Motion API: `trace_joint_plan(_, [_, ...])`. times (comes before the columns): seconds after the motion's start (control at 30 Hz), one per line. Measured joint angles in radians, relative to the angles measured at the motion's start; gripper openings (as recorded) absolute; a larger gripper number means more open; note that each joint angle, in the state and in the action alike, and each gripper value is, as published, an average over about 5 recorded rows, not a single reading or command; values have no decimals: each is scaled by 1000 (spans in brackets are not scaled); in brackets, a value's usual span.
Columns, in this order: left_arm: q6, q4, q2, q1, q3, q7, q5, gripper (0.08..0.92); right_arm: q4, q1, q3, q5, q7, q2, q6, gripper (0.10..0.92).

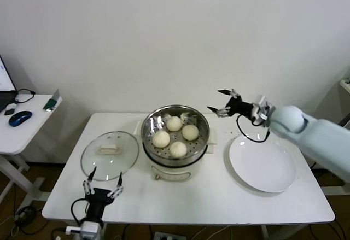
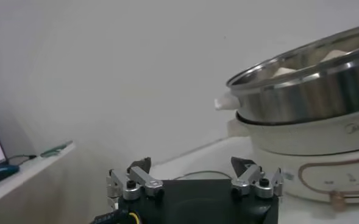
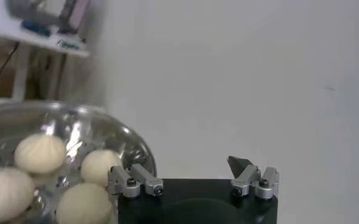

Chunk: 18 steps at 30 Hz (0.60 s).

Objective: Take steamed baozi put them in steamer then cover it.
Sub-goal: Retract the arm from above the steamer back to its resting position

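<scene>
Several cream-white baozi (image 1: 175,133) sit on the perforated tray inside the shiny steamer (image 1: 149,139) at the table's middle; they also show in the right wrist view (image 3: 40,153). The glass cover (image 1: 109,152) with its cream handle lies flat on the table left of the steamer. My right gripper (image 1: 220,101) is open and empty, raised in the air just right of the steamer's rim. My left gripper (image 1: 102,182) is open and empty, low at the table's front edge, just in front of the cover. The left wrist view shows the steamer's side (image 2: 313,91).
A flat white plate (image 1: 262,163) lies right of the steamer, under my right arm. A side desk (image 1: 22,122) with a mouse stands at the far left. The white wall is close behind the table.
</scene>
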Motion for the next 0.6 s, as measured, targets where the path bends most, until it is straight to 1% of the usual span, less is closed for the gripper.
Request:
trace_joint_plan(0.17, [9,-8,15,-8,-15,1,42,823,52,-277,304,-10,45,14,-1,823])
trace_joint_plan(0.33, [18,-11,34,-23,-31,-1,124,823,101,-532,580,-29,70,67,-12,823])
trace_joint_plan(0.6, [54,8,84,-54,-49,1,376,823,168,-846,920,-74,80,182,-40,823])
